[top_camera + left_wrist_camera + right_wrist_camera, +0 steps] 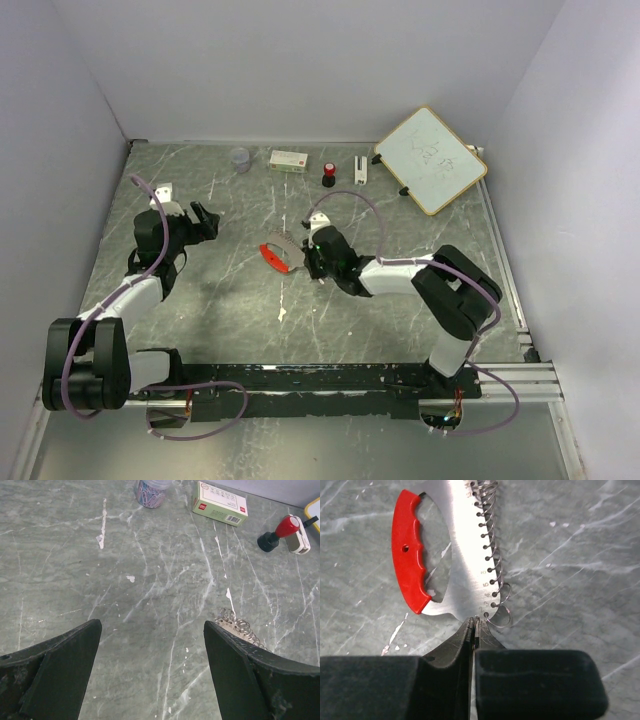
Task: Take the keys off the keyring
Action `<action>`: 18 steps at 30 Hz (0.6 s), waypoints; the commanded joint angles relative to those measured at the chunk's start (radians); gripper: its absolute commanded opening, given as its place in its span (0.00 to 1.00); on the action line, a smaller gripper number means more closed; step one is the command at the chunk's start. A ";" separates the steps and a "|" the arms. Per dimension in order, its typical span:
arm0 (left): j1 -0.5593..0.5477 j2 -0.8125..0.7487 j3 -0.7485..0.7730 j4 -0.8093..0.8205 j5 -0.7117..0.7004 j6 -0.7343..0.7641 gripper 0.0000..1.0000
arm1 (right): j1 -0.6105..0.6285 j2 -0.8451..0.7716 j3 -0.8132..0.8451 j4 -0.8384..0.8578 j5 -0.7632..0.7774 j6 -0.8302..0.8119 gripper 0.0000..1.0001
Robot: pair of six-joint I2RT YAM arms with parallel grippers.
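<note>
Flat silver tool w/ red handle lies mid-scene on table (570, 580). Right gripper (472, 630) is closed to a slit at the tool's near tip, apparently pinching it. Keyring (491, 540) coil still runs thru the holes, so nothing's removed yet. Left gripper (151, 630) is wide open, empty, well apart.

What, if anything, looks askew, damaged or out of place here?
Mostly the wire loops along the silver piece with the red handle: they splay unevenly, and those nearest the right gripper bulge wider than the rest. The whiteboard lies askew at the far right. White flecks mark the table.
</note>
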 commanded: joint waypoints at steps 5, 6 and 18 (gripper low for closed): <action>-0.004 -0.017 0.005 0.100 0.097 -0.007 0.95 | 0.073 -0.081 0.155 -0.228 0.368 -0.226 0.00; -0.004 -0.022 0.002 0.111 0.111 -0.007 0.95 | 0.084 -0.091 0.171 -0.242 0.406 -0.252 0.00; -0.004 -0.010 0.037 0.239 0.376 -0.020 0.95 | 0.218 -0.158 0.216 -0.048 0.837 -0.720 0.00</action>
